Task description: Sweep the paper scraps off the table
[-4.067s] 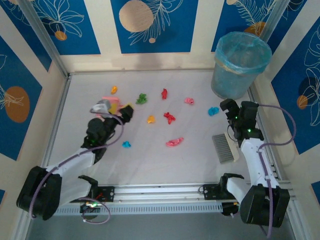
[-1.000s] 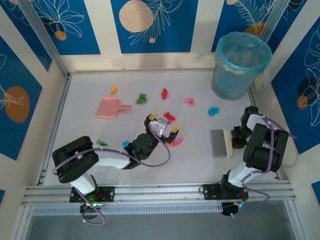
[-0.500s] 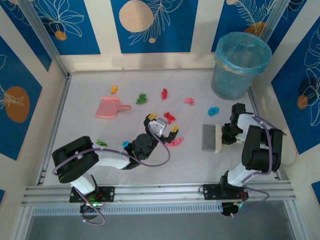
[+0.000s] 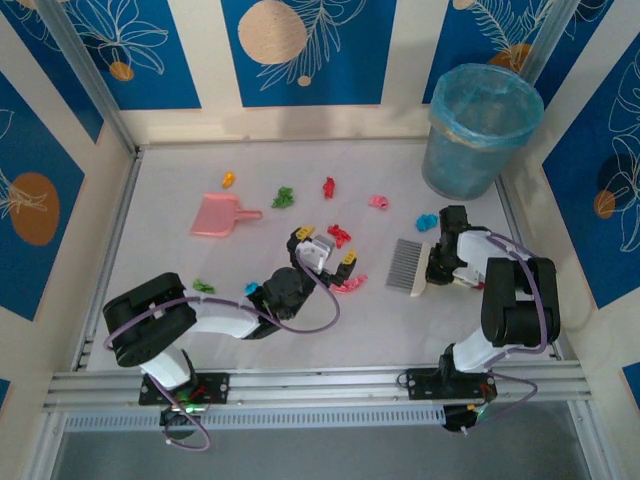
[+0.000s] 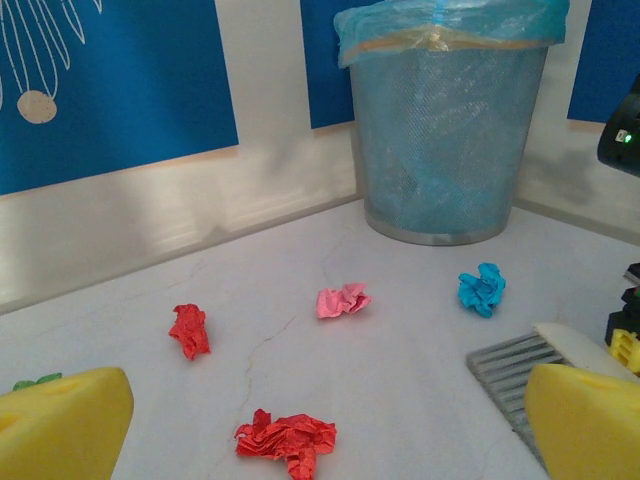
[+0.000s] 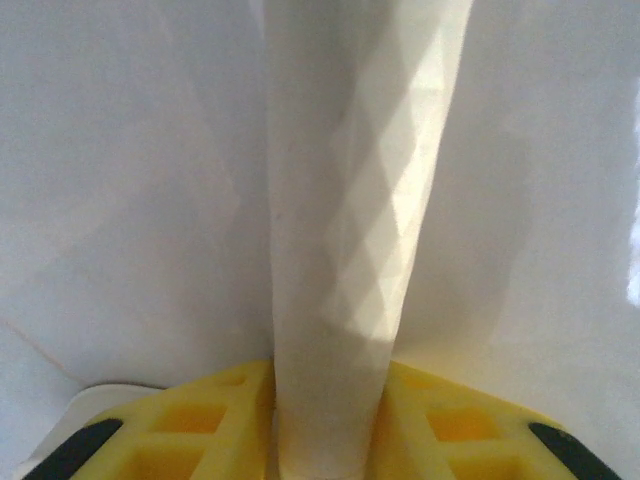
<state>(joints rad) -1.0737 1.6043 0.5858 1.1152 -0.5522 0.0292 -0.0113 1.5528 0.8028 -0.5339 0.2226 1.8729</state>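
Top external, left to right: dustpan flat on table; paper scraps scattered mid-table; left gripper jaws wide, empty, among scraps; right gripper clamped on brush handle, bristles possibly touching table.

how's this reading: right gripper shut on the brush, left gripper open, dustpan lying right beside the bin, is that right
Not quite. In the top view the dustpan lies on the left of the table, far from the bin at the far right corner. The rest holds: right gripper shut on the brush, left gripper open.
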